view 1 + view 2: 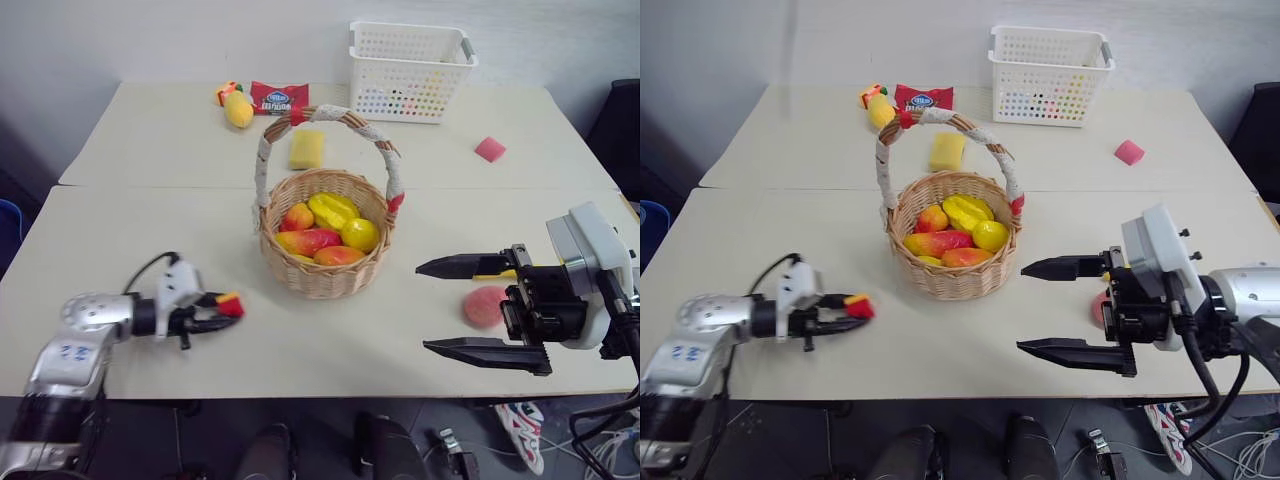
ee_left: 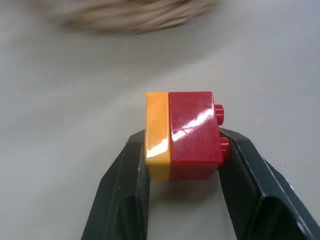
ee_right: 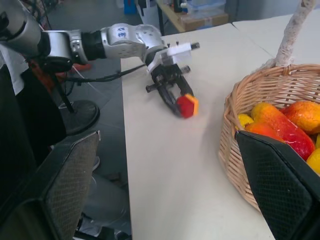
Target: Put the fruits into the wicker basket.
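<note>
A: Where do the pincers stand?

B: The left pincer (image 1: 226, 308) is clamped on the red-yellow cube (image 2: 182, 135), low over the worktop (image 1: 330, 345) near its front edge, left of the wicker basket (image 1: 325, 268). The right pincer (image 1: 460, 305) is spread wide, holding nothing, close to the front right edge.

A: And the fruit?

B: The pink peach (image 1: 484, 306) lies on the worktop below the right pincer's fingers. The basket sits mid-worktop, already holding several fruits, with a yellow sponge just behind it.
</note>
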`<state>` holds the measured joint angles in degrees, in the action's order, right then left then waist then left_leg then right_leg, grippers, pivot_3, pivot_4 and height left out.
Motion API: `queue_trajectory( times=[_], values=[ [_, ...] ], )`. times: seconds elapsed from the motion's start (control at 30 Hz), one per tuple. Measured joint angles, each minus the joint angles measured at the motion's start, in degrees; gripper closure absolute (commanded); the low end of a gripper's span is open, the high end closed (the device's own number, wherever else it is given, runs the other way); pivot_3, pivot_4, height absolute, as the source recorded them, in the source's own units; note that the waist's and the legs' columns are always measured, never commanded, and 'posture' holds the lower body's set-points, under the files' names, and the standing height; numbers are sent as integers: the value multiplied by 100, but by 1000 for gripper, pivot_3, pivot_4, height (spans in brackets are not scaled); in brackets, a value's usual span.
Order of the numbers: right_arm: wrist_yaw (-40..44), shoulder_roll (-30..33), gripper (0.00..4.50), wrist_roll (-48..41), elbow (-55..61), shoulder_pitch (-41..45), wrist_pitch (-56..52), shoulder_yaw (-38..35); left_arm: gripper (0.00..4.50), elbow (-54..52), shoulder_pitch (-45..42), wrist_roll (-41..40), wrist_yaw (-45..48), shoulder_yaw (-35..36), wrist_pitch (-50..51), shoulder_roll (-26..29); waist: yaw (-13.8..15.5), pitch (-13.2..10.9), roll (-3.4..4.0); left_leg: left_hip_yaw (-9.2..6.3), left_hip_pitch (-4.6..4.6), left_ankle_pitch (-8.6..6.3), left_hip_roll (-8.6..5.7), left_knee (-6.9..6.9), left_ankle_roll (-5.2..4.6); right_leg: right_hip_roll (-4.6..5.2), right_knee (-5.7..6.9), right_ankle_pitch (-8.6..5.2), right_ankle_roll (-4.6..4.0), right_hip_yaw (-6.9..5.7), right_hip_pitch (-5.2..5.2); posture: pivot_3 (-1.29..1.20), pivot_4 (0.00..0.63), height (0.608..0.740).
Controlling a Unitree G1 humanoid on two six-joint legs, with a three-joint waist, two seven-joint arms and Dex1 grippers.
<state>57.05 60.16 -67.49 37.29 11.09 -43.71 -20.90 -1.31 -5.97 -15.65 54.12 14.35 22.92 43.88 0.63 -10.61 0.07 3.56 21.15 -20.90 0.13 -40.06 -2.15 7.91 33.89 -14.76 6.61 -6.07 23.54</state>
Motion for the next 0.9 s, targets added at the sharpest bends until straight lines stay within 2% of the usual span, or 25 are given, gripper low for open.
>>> queue_trajectory(
  times=[0.1,0.17,0.3,0.47,0.6,0.67,0.73,0.8,0.9],
  values=[
    [-69,-154,0,62,-92,148,7,132,2971,-325,558,11,-934,803,569,-144,6,0,-1,1,-3,-1,-3,0,1,6,0,0,0,1,-2,0,150,740],
    [-115,-253,0,125,-190,256,24,264,2971,-524,793,13,-1405,1098,880,-256,7,1,1,2,-7,-2,-5,1,3,11,-1,0,-1,6,-2,0,150,740],
    [-132,-367,0,414,-366,390,114,491,1619,-692,926,20,-1954,1296,1233,-335,20,3,3,1,-11,-7,-3,3,13,13,-2,-7,-14,8,5,0,150,740],
    [-355,-448,0,749,-458,252,122,424,62,-609,719,-219,-2059,1503,1552,-313,44,2,2,2,-4,-7,-1,6,18,12,3,-9,-18,7,16,0,150,740],
    [-842,-544,0,863,-394,-574,75,-264,62,-819,352,-1283,-1305,2175,2115,327,102,4,-19,-13,17,-8,-1,5,21,11,5,-9,-19,-7,16,0,150,740],
    [-1061,-577,0,893,-321,-1247,-40,-954,62,-1223,58,-2125,-646,2607,2443,882,116,4,-18,-14,15,-9,-13,6,17,19,-2,-9,-19,-7,9,0,150,740],
    [-1174,-613,0,907,-269,-1680,-157,-1371,62,-1537,-92,-2599,-253,2707,2580,1152,90,11,0,-6,5,-14,-26,8,8,25,-5,-9,-19,-6,0,0,150,740],
    [-1315,-709,0,955,-192,-2198,-280,-1786,62,-1826,-231,-3145,125,2529,2788,1293,81,9,13,7,1,-13,-33,10,2,-2,-7,-8,-17,-11,-2,0,150,740],
    [-1668,-908,0,1267,-157,-2621,-326,-2013,62,-2326,-614,-3802,598,1661,2957,1320,78,6,7,19,-8,-7,-23,5,2,-29,0,-3,-8,-8,-4,0,150,740]
  ],
)
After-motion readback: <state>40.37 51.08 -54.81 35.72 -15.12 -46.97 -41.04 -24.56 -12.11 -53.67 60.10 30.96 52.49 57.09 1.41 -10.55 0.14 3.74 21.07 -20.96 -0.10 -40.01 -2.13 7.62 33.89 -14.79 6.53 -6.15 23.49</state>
